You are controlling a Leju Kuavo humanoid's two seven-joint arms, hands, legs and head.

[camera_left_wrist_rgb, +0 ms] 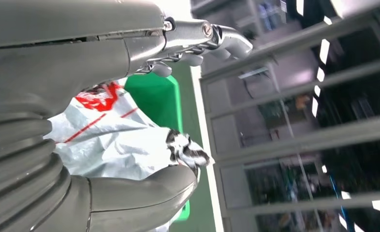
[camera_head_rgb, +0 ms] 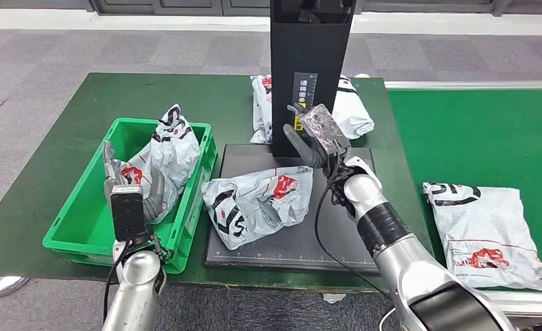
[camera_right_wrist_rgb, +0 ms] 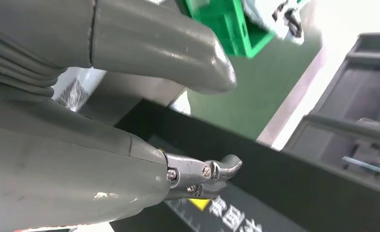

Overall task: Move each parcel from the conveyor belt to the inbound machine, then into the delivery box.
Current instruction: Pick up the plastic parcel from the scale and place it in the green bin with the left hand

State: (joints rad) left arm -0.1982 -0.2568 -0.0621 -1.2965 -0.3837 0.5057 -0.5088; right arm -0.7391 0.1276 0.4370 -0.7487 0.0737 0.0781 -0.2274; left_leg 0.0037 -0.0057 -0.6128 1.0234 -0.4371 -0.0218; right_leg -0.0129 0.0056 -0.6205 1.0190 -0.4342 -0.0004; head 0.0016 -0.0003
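A white parcel with black and red print stands in the green delivery box at the table's left. My left hand is inside the box, right beside this parcel, with thumb and fingers spread and nothing gripped. In the left wrist view the parcel lies between the thumb and the fingers of the left hand. A second parcel lies on the black plate of the inbound machine. My right hand hangs open above the plate, close to the machine's black column. Another parcel lies on the conveyor belt.
Two more white parcels lie on the green table behind the column. The right wrist view has my right hand close to the column, with the green box beyond. Grey floor surrounds the table.
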